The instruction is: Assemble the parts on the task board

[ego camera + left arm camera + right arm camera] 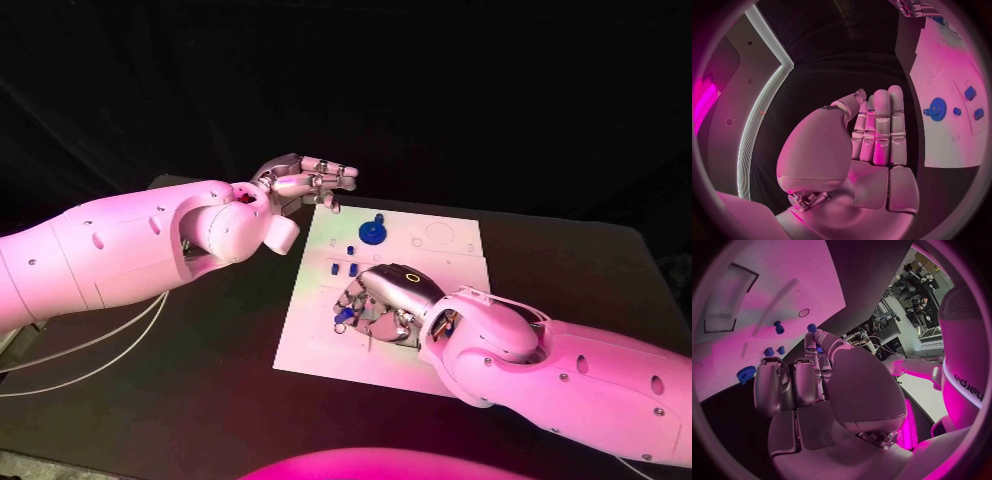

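The white task board (433, 262) lies in the middle of the black table. A blue gear (372, 234) stands on its far part, with small blue pegs (343, 268) just nearer. My right hand (382, 300) is bent down over the board's near left area. Its fingertips pinch a small blue part (343, 316) above the board; the right wrist view shows this part (811, 328) at the fingertips, with the gear (746, 373) beyond. My left hand (306, 182) hovers off the board's far left corner. In the left wrist view its fingers (879, 130) are straight and hold nothing.
White cables (101, 350) trail over the table's left side under my left arm. Bare black table surrounds the board, and its far edge (548, 215) runs behind the board. Outlined recesses (433, 240) mark the board's far right part.
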You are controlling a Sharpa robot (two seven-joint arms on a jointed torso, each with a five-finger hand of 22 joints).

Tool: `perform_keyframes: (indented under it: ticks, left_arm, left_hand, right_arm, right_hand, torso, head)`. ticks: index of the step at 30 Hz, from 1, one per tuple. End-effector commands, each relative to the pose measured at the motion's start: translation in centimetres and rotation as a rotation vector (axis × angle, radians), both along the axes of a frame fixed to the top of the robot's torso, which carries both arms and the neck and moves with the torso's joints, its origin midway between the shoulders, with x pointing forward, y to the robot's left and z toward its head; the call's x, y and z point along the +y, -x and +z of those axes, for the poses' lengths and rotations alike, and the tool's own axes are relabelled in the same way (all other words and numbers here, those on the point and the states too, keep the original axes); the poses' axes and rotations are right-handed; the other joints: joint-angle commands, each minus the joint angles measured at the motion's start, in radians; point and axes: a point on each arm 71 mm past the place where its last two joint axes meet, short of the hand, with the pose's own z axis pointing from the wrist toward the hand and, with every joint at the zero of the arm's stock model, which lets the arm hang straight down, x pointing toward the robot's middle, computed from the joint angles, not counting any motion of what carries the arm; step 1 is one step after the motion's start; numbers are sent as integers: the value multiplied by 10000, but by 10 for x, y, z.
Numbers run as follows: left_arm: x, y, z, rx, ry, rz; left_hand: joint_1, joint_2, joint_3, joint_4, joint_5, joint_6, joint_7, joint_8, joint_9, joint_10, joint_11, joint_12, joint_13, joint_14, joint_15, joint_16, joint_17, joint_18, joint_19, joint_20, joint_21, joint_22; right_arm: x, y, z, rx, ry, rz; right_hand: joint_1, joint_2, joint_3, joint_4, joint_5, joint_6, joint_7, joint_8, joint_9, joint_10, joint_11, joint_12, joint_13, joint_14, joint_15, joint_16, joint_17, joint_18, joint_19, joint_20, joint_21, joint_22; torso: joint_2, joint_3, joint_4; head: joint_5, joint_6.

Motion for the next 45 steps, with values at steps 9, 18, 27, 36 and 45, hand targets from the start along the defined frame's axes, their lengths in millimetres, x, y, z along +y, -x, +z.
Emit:
perform_keyframes:
  ticks: [9,18,27,36,45]
  left_arm:
    - [-4,0,1,3,116,-220]
    - [-3,0,1,14,112,-224]
    - [-3,0,1,27,106,-227]
    - [-3,0,1,34,105,-233]
    - [-3,0,1,40,99,-225]
  left_hand:
    - [31,34,-31,-37,-7,8,41,-25,-10,-75,1,41,13,-87,7,-55,-10,55,81,-6,-41,-13]
    - [31,34,-31,-37,-7,8,41,-25,-10,-75,1,41,13,-87,7,-55,-10,55,81,-6,-41,-13]
    - [31,34,-31,-37,-7,8,41,-25,-10,-75,1,41,13,-87,7,-55,-10,55,81,-6,-41,-13]
    - [31,34,-31,-37,-7,8,41,-25,-10,-75,1,41,13,-87,7,-55,-10,55,81,-6,-41,-13]
    - [31,34,-31,-37,-7,8,41,-25,-10,-75,1,41,13,-87,7,-55,-10,55,81,-6,-41,-13]
  right_arm:
    - [5,-3,-13,102,430,215]
    - [5,-4,-18,241,811,281]
    - [5,-4,-20,268,902,265]
    - [6,-7,-23,210,1068,160]
    - [12,-6,-27,194,1241,208]
  right_hand:
    - [-83,-38,75,-3,75,85,158,57,198,-67,-30,-47,-4,347,-16,-23,-6,-68,43,41,-62,1639]
    - [-122,-43,83,-4,52,94,160,58,205,-51,-27,-58,1,342,-10,-32,-23,-65,34,46,-78,1637]
    - [-137,-37,92,-5,38,101,158,61,210,-40,-29,-62,4,340,-9,-32,-26,-65,34,49,-77,1639]
    - [-162,-29,102,-3,17,102,158,59,214,-35,-27,-73,7,339,-8,-33,-30,-65,32,51,-80,1641]
    - [-239,-52,110,-5,-37,74,164,37,219,-54,-17,-121,8,333,0,-40,-49,-58,16,60,-113,1636]
  torso:
    - [2,0,-10]
    - [-5,1,-6]
    - [-2,-3,-12]
    - [-3,0,-4]
    - [-6,-4,-2]
  head:
    - [83,-80]
    - [104,-127]
    - [101,-157]
    - [101,-178]
    - [84,-177]
